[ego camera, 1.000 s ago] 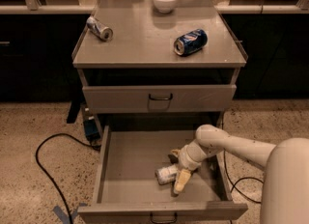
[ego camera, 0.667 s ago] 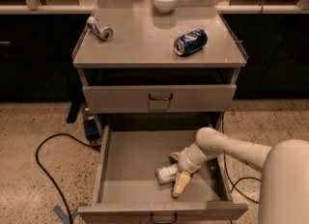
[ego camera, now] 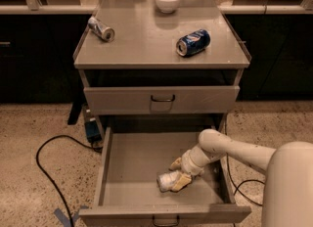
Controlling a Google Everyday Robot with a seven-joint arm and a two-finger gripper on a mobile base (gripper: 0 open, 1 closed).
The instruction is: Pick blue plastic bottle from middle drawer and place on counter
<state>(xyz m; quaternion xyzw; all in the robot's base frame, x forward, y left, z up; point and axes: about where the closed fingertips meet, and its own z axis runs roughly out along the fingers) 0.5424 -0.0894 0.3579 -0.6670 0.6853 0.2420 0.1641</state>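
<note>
The blue plastic bottle [ego camera: 167, 181] lies on its side in the open middle drawer [ego camera: 128, 172], near the front and right of centre. My gripper [ego camera: 177, 173] is down inside the drawer at the bottle's right end. It is open, with one yellowish finger [ego camera: 176, 164] behind the bottle and the other finger [ego camera: 182, 182] touching its right end. The bottle rests on the drawer floor. The counter [ego camera: 146, 40] is the grey cabinet top above.
A dark blue soda can [ego camera: 192, 43] and a silver can [ego camera: 100, 28] lie on the counter, with a white bowl [ego camera: 167, 1] at its back. The top drawer [ego camera: 161, 99] is shut. A black cable [ego camera: 54, 172] runs over the floor at the left.
</note>
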